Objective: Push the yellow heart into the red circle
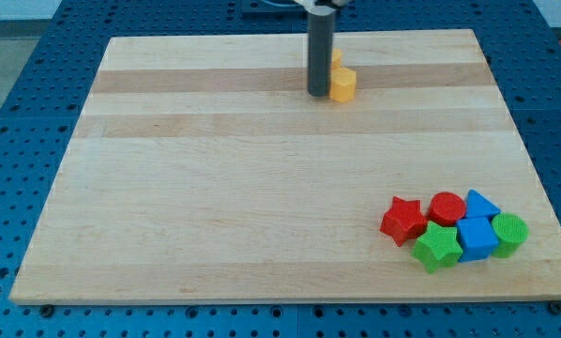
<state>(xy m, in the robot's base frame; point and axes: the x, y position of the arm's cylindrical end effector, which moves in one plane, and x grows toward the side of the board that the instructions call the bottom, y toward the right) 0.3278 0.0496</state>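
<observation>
The green star (436, 246) lies nearest the camera, in a cluster with the red star (401, 219), red circle (447, 207), blue cube (477, 238), blue triangle (481, 205) and green circle (509, 233). The yellow heart (342, 83) sits well apart near the board's (215, 188) top edge. The tip (317, 93) touches the yellow hexagon's left side, holding nothing. Recommended: relocate the tip above the heart, then push diagonally toward the circle. The rod stands upright
</observation>
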